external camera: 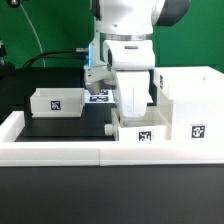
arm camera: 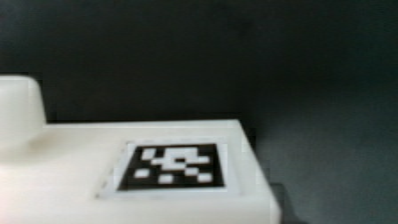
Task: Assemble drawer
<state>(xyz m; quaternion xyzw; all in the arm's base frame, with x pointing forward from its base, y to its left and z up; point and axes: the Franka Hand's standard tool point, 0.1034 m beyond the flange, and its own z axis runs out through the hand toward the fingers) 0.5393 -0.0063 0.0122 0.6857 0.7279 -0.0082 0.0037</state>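
Squareness matters: guide tray [external camera: 143,130] beneath hand [external camera: 133,104] level into housing [external camera: 186,95] beside it; hand's opening cannot be told.

A flat white face of the drawer [arm camera: 63,165] fills the near part of the picture, a little blurred. One square black-and-white tag [arm camera: 176,165] lies on this face, with a thin dark frame around it. At one side, a rounded white wall [arm camera: 15,112] rises above the flat face. Beyond the white edge is the dark table [arm camera: 214,50], which shows also past the corner.
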